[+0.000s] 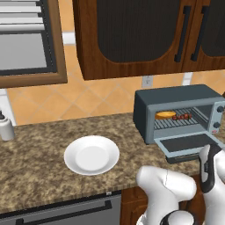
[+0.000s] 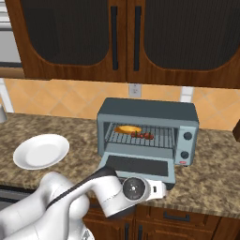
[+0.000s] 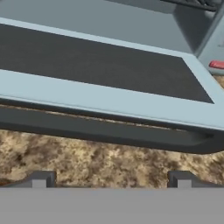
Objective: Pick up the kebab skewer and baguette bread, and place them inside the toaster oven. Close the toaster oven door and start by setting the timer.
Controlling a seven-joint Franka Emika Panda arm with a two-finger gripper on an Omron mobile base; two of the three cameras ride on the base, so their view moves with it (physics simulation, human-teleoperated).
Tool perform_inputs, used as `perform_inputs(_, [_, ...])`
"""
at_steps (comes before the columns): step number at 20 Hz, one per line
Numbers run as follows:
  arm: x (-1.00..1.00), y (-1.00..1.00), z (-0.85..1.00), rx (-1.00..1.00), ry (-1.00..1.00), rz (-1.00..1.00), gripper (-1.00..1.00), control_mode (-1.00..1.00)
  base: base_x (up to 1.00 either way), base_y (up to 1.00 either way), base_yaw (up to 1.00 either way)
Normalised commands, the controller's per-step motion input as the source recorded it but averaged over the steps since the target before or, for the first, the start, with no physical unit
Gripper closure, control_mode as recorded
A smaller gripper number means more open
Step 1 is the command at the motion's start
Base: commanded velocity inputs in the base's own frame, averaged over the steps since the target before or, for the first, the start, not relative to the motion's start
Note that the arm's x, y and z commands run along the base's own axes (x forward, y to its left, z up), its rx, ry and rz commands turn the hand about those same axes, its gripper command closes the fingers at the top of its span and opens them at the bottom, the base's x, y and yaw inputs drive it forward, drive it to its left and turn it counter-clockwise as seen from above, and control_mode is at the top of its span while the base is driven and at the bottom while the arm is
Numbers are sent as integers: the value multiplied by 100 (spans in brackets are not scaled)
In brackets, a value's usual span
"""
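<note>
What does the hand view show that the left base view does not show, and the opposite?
The hand view alone shows the open gripper just below the dark bar handle of the lowered toaster oven door. The left base view alone shows the baguette bread and the kebab skewer on the rack inside the toaster oven, and the bare white plate. Both show the open door and the granite counter.

The toaster oven door [image 3: 109, 94] lies open and flat, its dark glass window up, its dark bar handle [image 3: 105, 131] nearest the gripper [image 3: 111, 179] (fingertips spread wide, nothing between them) above speckled brown counter [image 3: 87, 164].
</note>
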Motion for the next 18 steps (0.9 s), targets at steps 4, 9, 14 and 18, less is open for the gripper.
perform_inputs(4, [19,0,-3,9,0,0,-100,-100,0,0,0])
perform_inputs(9, [0,0,-36,14,0,0,-100,-100,0,0,0])
perform_inputs(14, [20,0,-19,2,-2,0,-100,-100,0,0,0])
perform_inputs(18, [40,0,-17,0,-1,0,-100,-100,0,0,0])
